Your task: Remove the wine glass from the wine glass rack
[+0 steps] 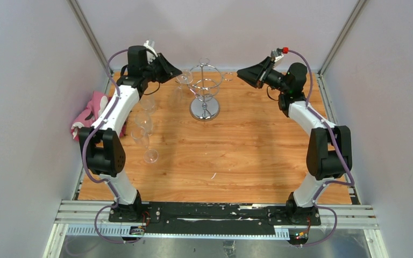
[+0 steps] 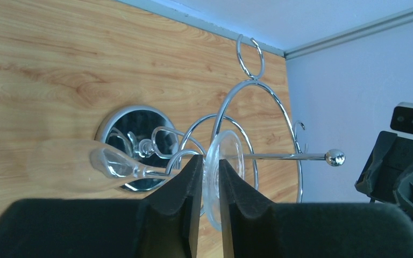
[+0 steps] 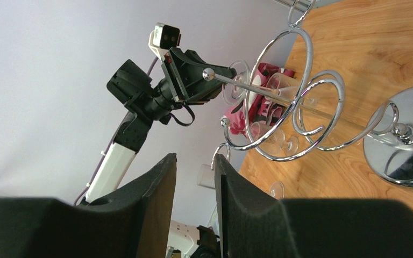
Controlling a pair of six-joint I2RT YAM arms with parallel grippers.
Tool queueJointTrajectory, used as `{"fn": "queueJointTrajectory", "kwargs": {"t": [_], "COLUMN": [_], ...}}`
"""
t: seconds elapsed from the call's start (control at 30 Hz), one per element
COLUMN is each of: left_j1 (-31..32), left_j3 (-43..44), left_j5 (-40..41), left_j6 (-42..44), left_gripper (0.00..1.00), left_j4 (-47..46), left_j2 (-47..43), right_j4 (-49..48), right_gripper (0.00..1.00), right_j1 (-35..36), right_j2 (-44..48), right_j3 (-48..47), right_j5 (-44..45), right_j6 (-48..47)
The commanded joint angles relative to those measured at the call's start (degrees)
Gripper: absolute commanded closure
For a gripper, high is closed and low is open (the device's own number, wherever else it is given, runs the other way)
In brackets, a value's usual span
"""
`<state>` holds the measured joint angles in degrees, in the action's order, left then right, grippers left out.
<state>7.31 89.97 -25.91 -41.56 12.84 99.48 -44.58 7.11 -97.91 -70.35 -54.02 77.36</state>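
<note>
The chrome wine glass rack (image 1: 204, 88) stands at the back middle of the wooden table, and its disc base (image 2: 119, 124) and ball-tipped post show in the left wrist view. A clear wine glass (image 1: 184, 78) hangs at the rack's left side. Its round foot (image 2: 231, 161) sits edge-on between the pads of my left gripper (image 2: 211, 161), which is shut on it. The bowl (image 2: 70, 167) points away to the left in that view. My right gripper (image 1: 240, 73) hovers just right of the rack (image 3: 296, 107). Its jaws (image 3: 195, 157) are open, with nothing between them.
Several other clear glasses (image 1: 144, 122) stand on the table along the left arm. A pink cloth (image 1: 90, 113) lies at the left edge. Grey walls close in the back and both sides, and the arm bases sit on a rail at the near edge.
</note>
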Motion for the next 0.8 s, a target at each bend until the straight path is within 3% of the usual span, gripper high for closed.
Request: {"fn": "queueJointTrajectory", "kwargs": {"t": [0.0, 0.27, 0.47, 0.77], "left_j1": [1.04, 1.28, 0.51, -3.57], "left_j3": [-0.42, -0.20, -1.87, -11.03], "left_j5": [-2.47, -1.48, 2.15, 1.70], "left_j6": [0.34, 1.02, 0.65, -8.32], "left_gripper": [0.83, 1.00, 1.00, 1.00], "left_j4": [-1.11, 1.00, 3.15, -7.79], "left_j2": [-0.19, -0.48, -4.27, -11.34], "right_j4": [-3.69, -4.54, -6.40, -9.07], "right_gripper": [0.63, 0.64, 0.64, 0.64], "right_j1": [0.38, 0.32, 0.14, 0.19], "right_j2": [-0.78, -1.12, -1.65, -2.08], "right_j3": [1.02, 0.92, 1.34, 1.94], "right_j5": [-1.15, -1.22, -1.36, -1.74], "right_j6": [1.42, 2.30, 3.89, 5.70]}}
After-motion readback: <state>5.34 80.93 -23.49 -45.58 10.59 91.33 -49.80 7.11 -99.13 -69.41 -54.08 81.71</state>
